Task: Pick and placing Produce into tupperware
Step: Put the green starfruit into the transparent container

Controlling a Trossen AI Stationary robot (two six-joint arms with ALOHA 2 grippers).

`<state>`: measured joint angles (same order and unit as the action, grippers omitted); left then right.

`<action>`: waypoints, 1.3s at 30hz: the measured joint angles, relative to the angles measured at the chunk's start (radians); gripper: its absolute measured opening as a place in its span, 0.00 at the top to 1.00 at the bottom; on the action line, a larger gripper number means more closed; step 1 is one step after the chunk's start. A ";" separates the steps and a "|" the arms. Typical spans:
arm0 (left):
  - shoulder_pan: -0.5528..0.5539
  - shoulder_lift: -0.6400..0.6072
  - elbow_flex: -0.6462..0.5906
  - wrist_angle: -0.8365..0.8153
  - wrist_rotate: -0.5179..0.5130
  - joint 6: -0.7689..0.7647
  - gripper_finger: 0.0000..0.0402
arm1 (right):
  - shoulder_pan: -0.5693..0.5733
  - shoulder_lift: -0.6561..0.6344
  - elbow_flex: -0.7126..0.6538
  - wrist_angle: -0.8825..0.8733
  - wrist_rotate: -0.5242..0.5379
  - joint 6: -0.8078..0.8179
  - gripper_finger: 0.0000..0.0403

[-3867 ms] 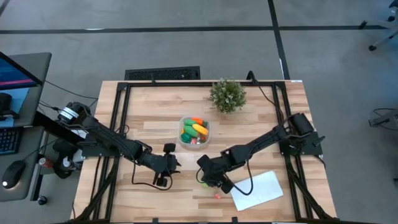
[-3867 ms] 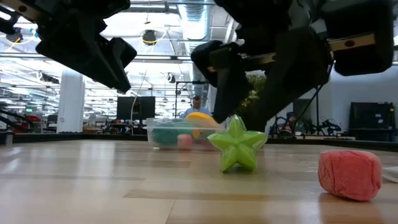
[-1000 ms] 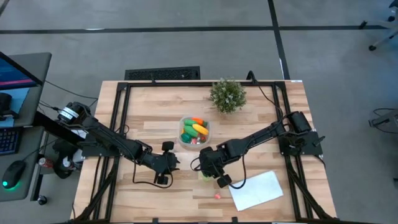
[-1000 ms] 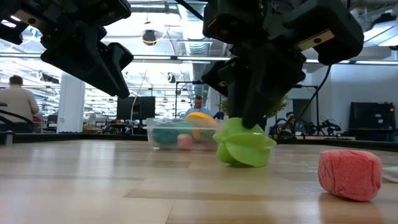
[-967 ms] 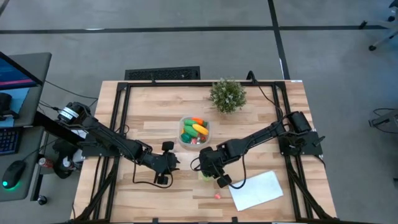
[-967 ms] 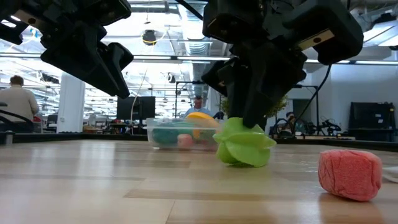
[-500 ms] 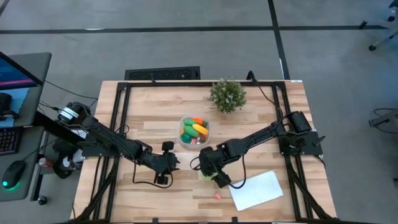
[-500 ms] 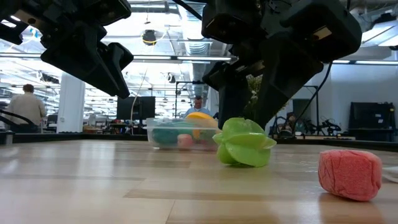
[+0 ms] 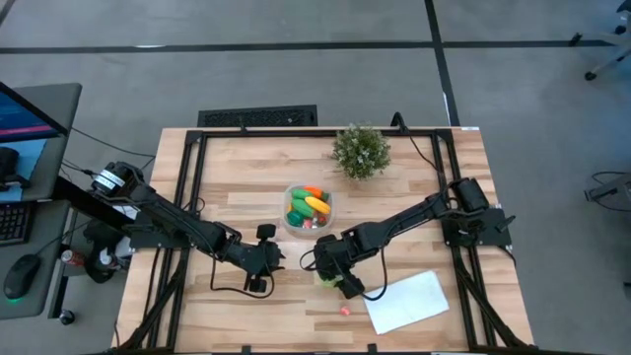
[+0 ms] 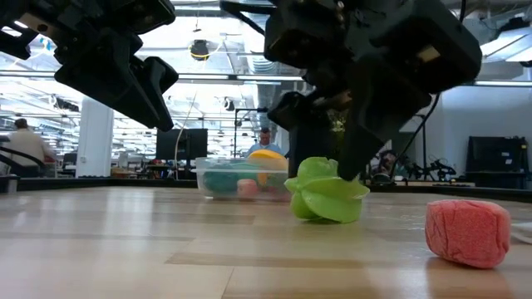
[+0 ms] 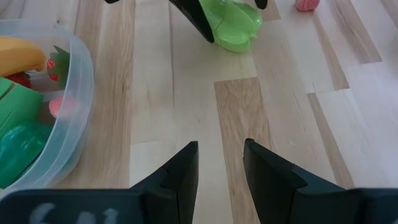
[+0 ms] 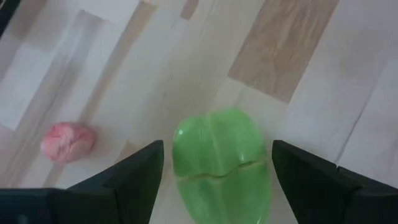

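Looking down from the high view: right pincer (image 9: 331,277) low over the desk (image 9: 237,182), just below the tub (image 9: 309,209), a sliver of green (image 9: 323,279) showing under it. Left pincer (image 9: 264,258) parked close by on the other side, idle. Tub already holding orange, yellow and green produce. Tiny pink berry (image 9: 345,310) lying loose beside the white sheet (image 9: 409,302); plant (image 9: 361,150) well behind.

Low view: green piece (image 10: 327,200) resting on the desk, tipped on its side, right pincer (image 10: 328,166) reaching down around its top. Contact hard to judge from here. Pink berry (image 10: 467,233) near the lens, tub (image 10: 242,179) behind.

Left wrist view: left fingers (image 11: 180,180) spread apart, nothing between them; tub wall (image 11: 81,112) to one side, green piece (image 11: 233,28) further off under the right arm's finger.

Right wrist view: right fingers (image 12: 140,177) wide open, straddling the green piece (image 12: 221,165) without squeezing it; berry (image 12: 67,142) off to one side.

Judged best handled by centring the lobed shape between the fingers, sinking a touch lower and closing slowly, since a tilted, glossy piece may roll or squirt out. Lift straight before swinging toward the tub.

Hidden: underside of the green piece, exact count inside the tub, fingertips cut off by the wrist frame.
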<state>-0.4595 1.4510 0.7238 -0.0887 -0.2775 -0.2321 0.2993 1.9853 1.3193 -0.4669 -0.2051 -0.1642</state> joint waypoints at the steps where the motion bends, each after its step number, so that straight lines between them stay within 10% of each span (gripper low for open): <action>1: 0.000 0.000 0.000 0.000 0.000 0.000 0.71 | 0.000 0.000 0.000 -0.003 0.000 0.000 0.27; 39: -0.001 0.000 0.000 -0.004 -0.018 0.000 0.71 | -0.001 0.000 -0.036 0.030 0.027 0.016 0.38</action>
<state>-0.4603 1.4511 0.7238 -0.0927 -0.2958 -0.2321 0.2985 1.9858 1.2835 -0.4366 -0.1783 -0.1486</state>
